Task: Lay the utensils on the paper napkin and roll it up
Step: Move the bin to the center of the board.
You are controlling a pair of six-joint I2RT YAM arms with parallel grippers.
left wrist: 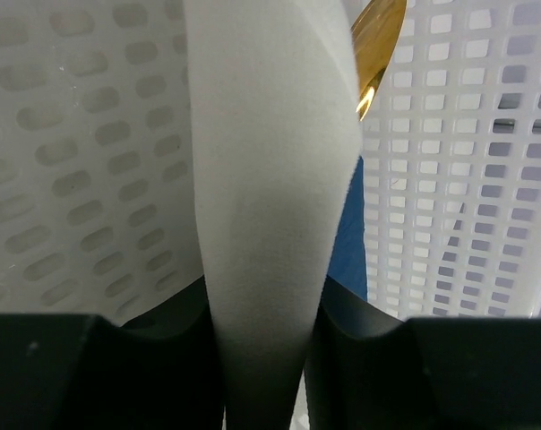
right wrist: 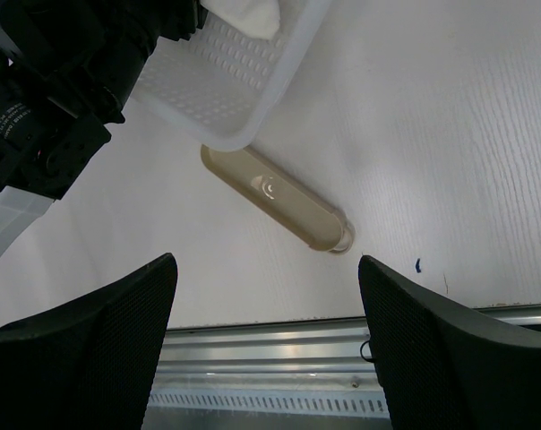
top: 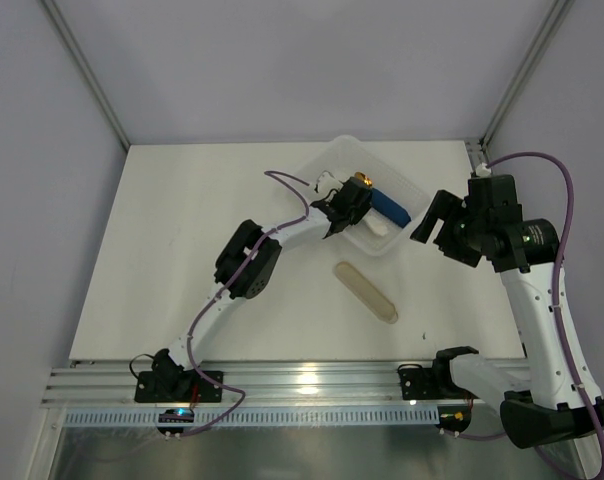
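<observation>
One smooth napkin [left wrist: 270,179], perhaps paper; perforated tray [left wrist: 73,179]

Setting: robotics lab test cell, with white table [top: 172,250], aluminium rail [top: 312,380] carrying two cabled robot arms [top: 247,262], plain grey walls [top: 302,60], metal frame posts [top: 87,75]

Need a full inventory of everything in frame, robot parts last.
tray: 1, white perforated plastic, far centre of the table
napkin: 1, white, in the tray, standing between the left gripper's fingers
case: 1, blue, in the tray
sleeve: 1, beige, flat on the table, on the near side of the tray
table: 1, white, under everything
cutlery: 1, a gold utensil, in the tray
left gripper: 1, black, in the tray, closed on the napkin
right gripper: 1, black, open and empty, raised to the right of the tray
</observation>
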